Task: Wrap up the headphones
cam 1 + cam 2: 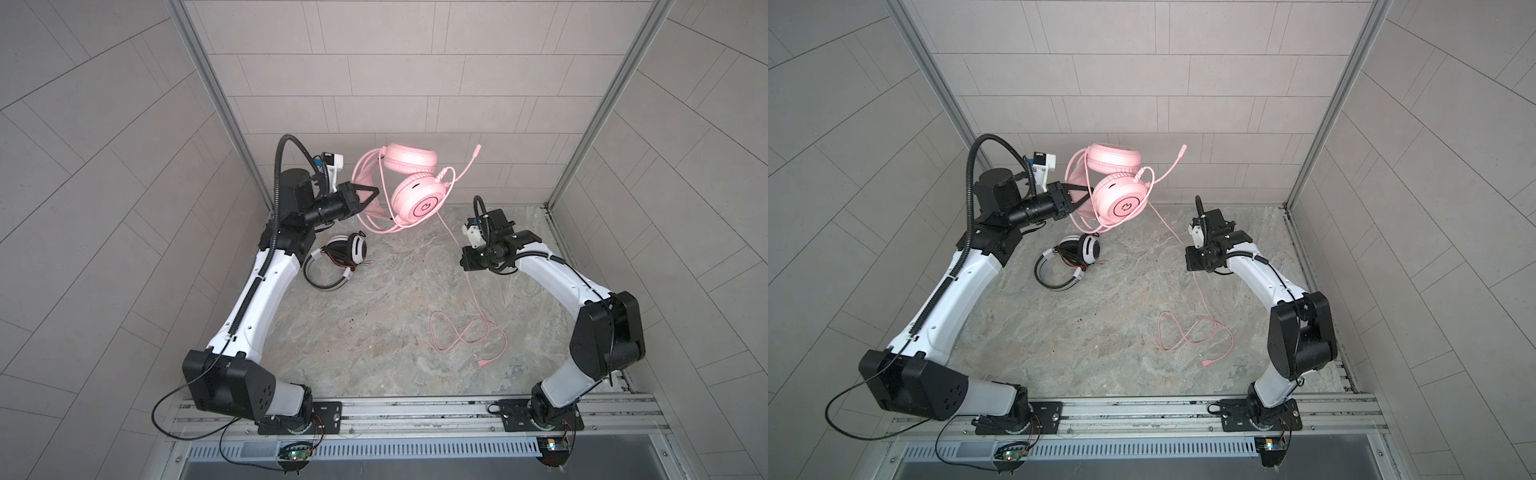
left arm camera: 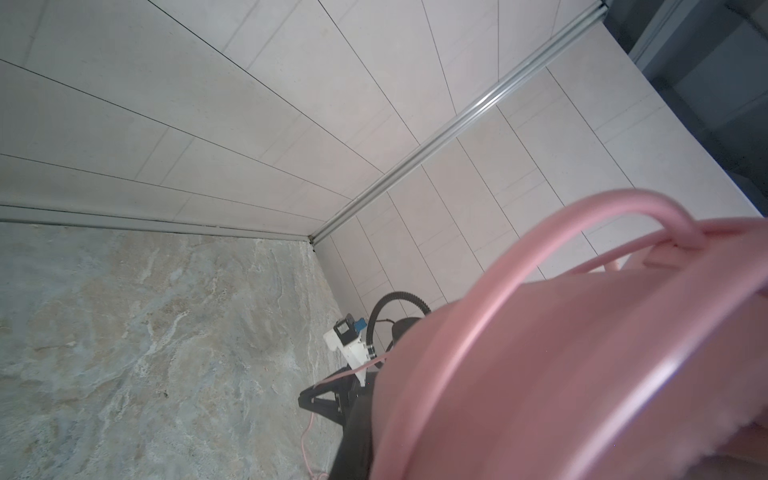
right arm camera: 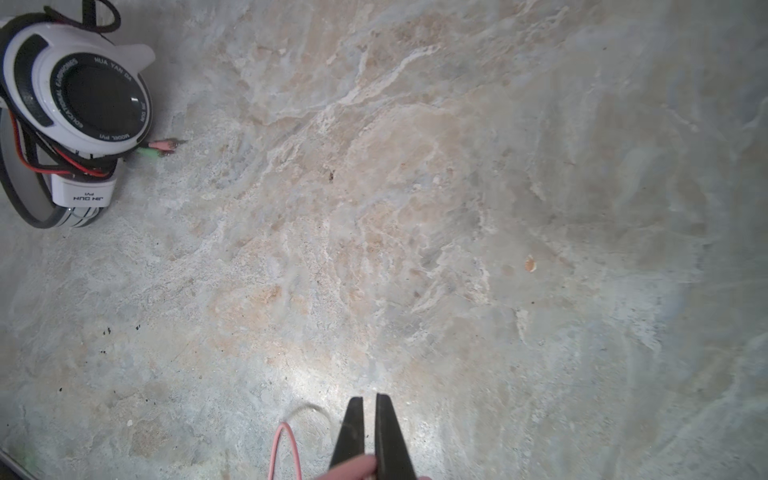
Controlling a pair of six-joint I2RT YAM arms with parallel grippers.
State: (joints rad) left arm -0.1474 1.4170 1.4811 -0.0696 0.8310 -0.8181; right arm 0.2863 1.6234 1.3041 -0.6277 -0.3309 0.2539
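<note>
One pink plastic over-ear headset (image 1: pixel 419 199) hangs aloft, its headband clamped in the left gripper (image 1: pixel 371 196). Its thin pink cord (image 1: pixel 505 345) is pinched by the right gripper (image 3: pixel 370 405) and trails onto the marbled stone tabletop (image 1: pixel 374 332), where the white-and-black over-ear headset (image 1: pixel 345 257) lies near the left arm (image 1: pixel 257 299).

Marbled grey-beige table (image 1: pixel 374 324) fills the middle of both top views, bare stone pattern. A few dark specks (image 1: pixel 351 321) lie near its centre. The right wrist view shows a small orange fleck (image 3: pixel 530 264) on it. Grey tiled walls (image 1: pixel 395 83) stand on three sides, joined by aluminium corner posts (image 1: pixel 220 104). A metal rail (image 1: pixel 415 415) runs along the near table edge, with a slotted grey duct (image 1: pixel 415 451) just below it. A small circuit board (image 1: pixel 296 455) with a green light sits at the duct.
</note>
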